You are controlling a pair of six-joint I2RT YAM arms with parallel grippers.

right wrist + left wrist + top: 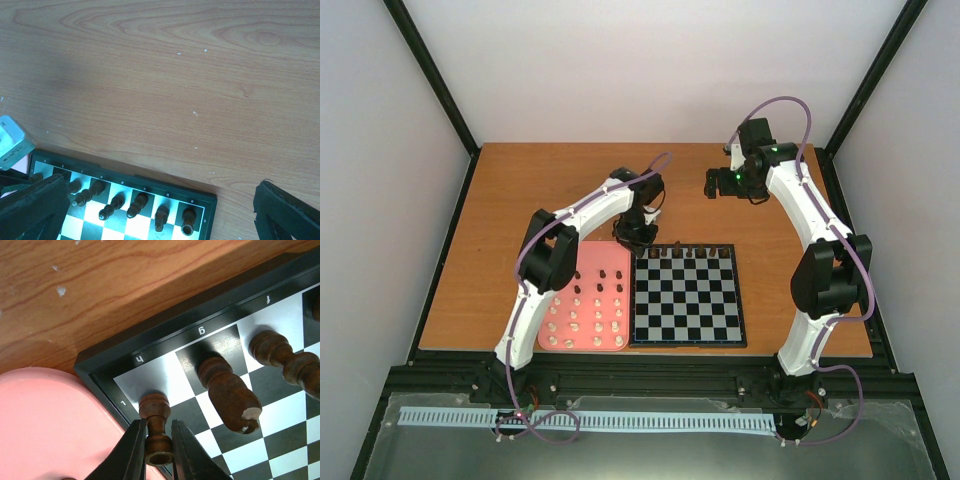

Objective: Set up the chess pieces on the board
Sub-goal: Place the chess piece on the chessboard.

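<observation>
The board (686, 343) lies at the table's near middle, with several dark chess pieces (682, 253) standing along its far row. My left gripper (636, 238) hangs over the board's far left corner. In the left wrist view it (159, 440) is shut on a dark rook (154, 407), which stands on the pale corner square marked h. A dark knight (227, 392) and a bishop (280, 355) stand on the squares beside it. My right gripper (712, 183) hovers open and empty over bare wood behind the board; its wrist view shows the far row of dark pieces (135, 205) below it.
A pink tray (563, 345) touches the board's left side and holds several cream pieces (576, 320) and a few dark ones (603, 275). Its rim (45, 425) lies just left of the held rook. Black frame rails border the wooden table.
</observation>
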